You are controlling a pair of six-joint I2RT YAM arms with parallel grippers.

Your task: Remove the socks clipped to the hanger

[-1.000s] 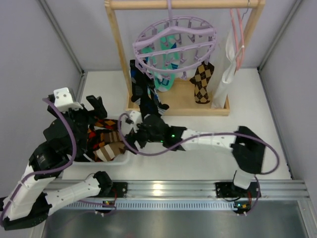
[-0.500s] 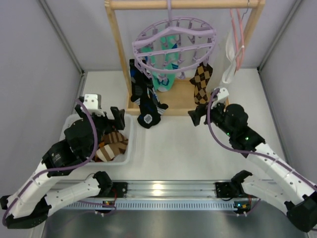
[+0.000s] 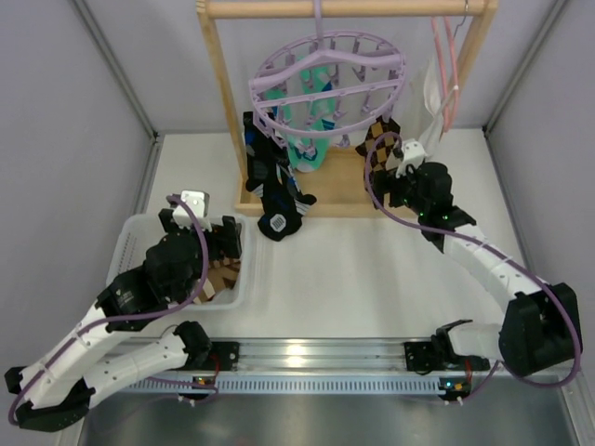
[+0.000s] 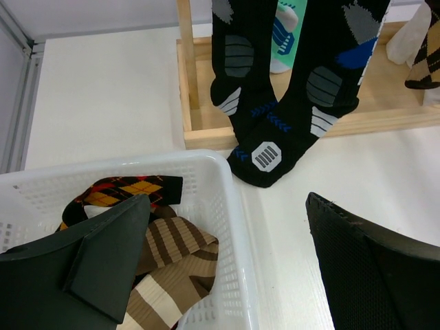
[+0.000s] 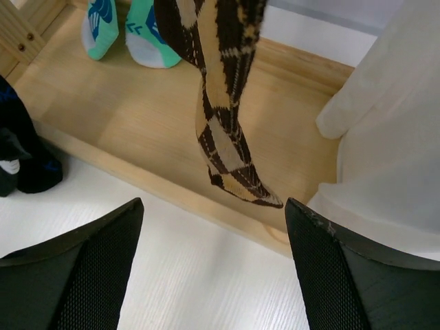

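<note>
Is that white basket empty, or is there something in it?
Not empty: the basket holds a brown striped sock and an argyle sock.

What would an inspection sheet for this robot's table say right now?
Surface: white table, with a wooden rack standing at the back.
Job's things: round lavender hanger hangs from the rack; argyle sock, black socks and teal socks hang from it; brown striped sock lies in the white basket.
Clutter: white cloth on a pink clothes hanger.
Grippers: left gripper open over the basket's edge; right gripper open, just below the argyle sock.
Cables: purple cable loops along each arm.
Surroundings: grey walls.
</note>
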